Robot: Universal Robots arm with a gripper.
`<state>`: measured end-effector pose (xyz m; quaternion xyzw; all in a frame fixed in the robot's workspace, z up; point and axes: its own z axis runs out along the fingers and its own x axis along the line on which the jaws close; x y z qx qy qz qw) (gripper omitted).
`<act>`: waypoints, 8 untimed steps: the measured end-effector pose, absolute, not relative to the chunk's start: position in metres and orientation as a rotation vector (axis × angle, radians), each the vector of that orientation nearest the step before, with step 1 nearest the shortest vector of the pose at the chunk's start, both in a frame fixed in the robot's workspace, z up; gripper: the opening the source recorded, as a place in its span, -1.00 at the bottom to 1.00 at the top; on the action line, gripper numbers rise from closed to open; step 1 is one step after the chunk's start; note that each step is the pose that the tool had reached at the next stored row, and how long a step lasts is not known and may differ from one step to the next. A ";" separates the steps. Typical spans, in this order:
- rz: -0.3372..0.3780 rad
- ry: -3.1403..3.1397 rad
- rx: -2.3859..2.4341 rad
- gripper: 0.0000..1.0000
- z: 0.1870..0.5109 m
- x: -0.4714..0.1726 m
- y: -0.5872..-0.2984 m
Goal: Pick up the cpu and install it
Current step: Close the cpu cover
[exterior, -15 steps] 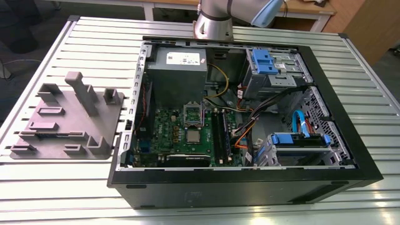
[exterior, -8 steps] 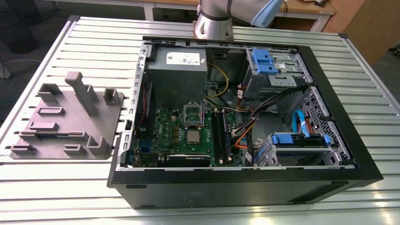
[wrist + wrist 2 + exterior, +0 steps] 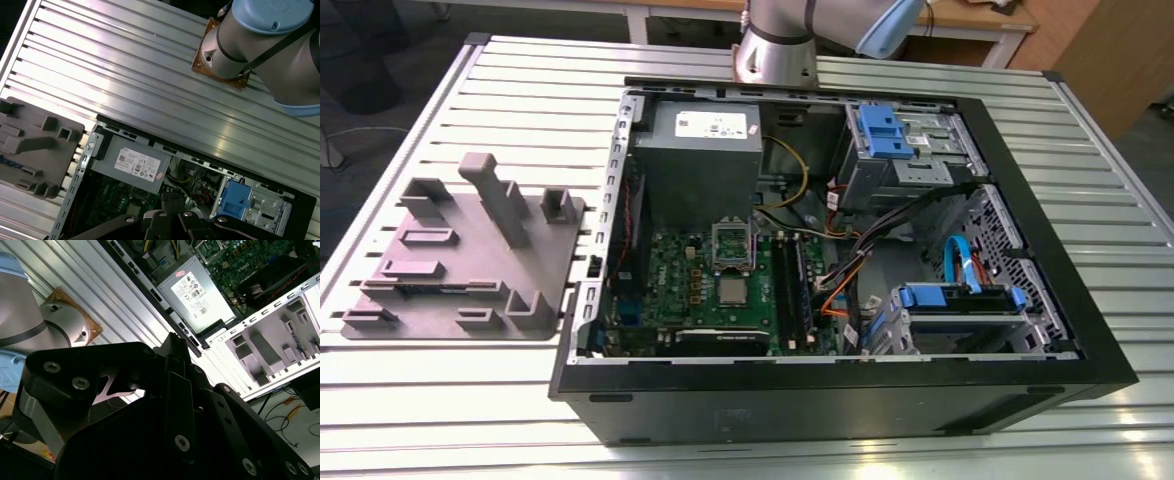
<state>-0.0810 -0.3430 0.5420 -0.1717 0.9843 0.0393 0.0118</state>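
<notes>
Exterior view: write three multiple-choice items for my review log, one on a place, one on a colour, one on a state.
1. The cpu lies:
A) on the floor
B) on the green board inside the case
C) on a shelf

2. The drive brackets in the case are:
A) red
B) blue
C) yellow

3. The case's side is:
A) open
B) shut with a panel
C) covered by a cloth

Answers:
1 B: the silvery square sits flat on the board, beside the raised metal frame.
2 B: both brackets show bright blue plastic.
3 A: board, cables and drives are all in plain sight.
</notes>
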 end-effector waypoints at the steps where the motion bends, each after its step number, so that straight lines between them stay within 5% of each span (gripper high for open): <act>1: 0.123 3.069 -0.535 -0.79 0.541 -0.081 -0.343; 8: 0.122 3.068 -0.535 -0.79 0.532 -0.081 -0.343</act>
